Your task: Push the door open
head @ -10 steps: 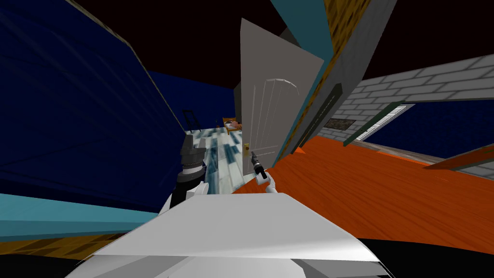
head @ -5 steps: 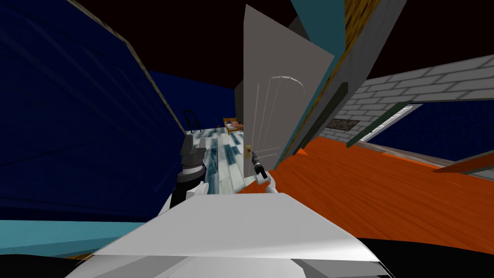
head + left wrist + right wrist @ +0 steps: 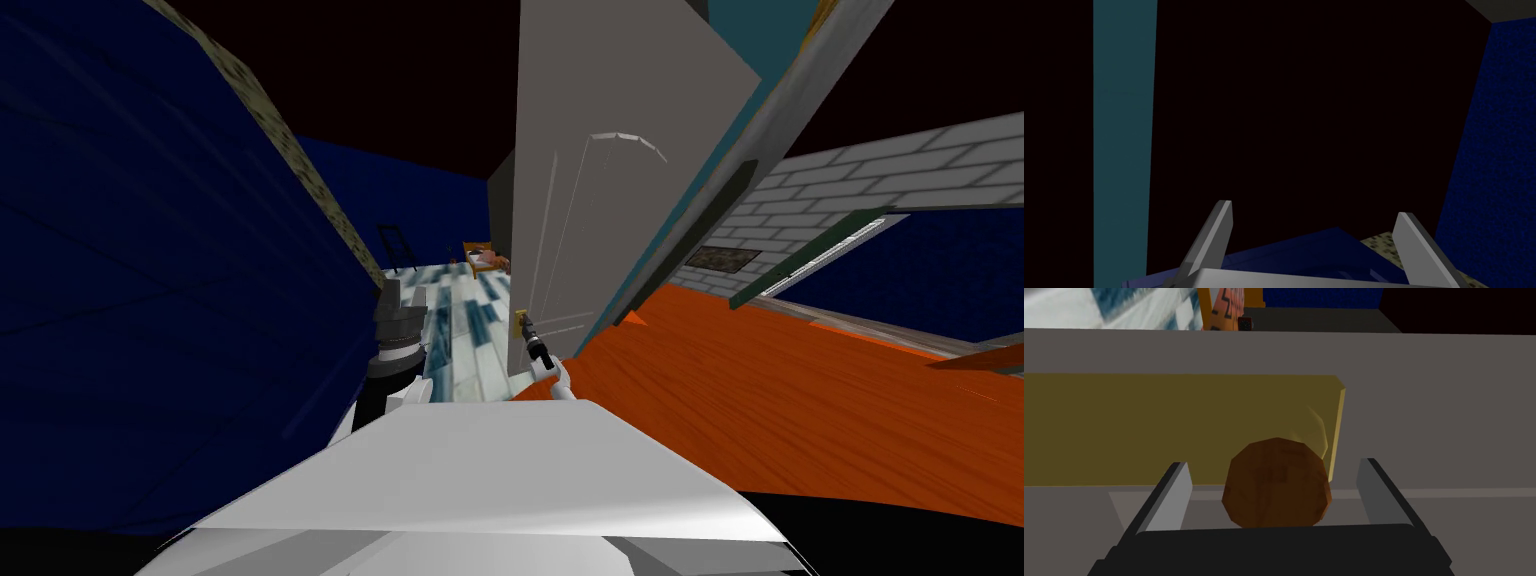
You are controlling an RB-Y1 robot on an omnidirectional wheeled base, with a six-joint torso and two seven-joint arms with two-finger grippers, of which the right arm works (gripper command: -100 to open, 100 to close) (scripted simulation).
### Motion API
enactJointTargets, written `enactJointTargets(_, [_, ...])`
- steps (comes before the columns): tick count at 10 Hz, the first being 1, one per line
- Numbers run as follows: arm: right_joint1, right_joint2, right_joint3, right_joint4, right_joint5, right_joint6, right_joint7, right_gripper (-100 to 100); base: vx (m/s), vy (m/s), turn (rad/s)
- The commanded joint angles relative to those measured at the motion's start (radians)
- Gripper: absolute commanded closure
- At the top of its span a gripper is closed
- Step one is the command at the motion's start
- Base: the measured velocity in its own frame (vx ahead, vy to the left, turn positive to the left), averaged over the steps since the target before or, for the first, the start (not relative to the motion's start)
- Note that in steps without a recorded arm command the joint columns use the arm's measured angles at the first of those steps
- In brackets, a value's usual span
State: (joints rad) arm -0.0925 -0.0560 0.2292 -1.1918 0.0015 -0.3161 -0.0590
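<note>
A grey panelled door (image 3: pixel 600 200) stands partly ajar ahead of me, its free edge toward the blue-and-white tiled room. A brass plate (image 3: pixel 1174 428) on it carries a round brown knob (image 3: pixel 1276 488). My right gripper (image 3: pixel 1274 463) is open right at the knob, one finger on each side and neither touching it. In the head view the right gripper (image 3: pixel 528 327) sits just below the knob (image 3: pixel 520 317). My left gripper (image 3: pixel 400 296) is held up near the dark blue wall, and the left gripper (image 3: pixel 1314 209) has its fingers spread apart with nothing between them.
A dark blue wall (image 3: pixel 150 250) runs close along my left. Past the door lies a blue-and-white tiled floor (image 3: pixel 460 320) with a dark chair (image 3: pixel 398 250) and an orange piece of furniture (image 3: pixel 482 260). An orange wooden floor (image 3: pixel 780 390) and a grey brick wall (image 3: pixel 880 170) lie to the right.
I have moved closer to the door, which now looms taller in the head view. The right gripper has come up to the knob. The left arm has kept its pose.
</note>
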Motion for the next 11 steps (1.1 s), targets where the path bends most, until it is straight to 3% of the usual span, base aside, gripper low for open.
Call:
enactJointTargets(1, [0.001, -0.001, 0.0, 0.0, 0.0, 0.001, 0.0, 100, -0.012, -0.001, -0.006])
enactJointTargets(6, [0.001, -0.001, 0.0, 0.0, 0.0, 0.001, 0.0, 100, -0.018, -0.005, -0.001])
enactJointTargets(11, [-0.003, -0.018, -0.048, 0.009, -0.007, 0.004, 0.01, 100, 0.146, 0.086, -0.044])
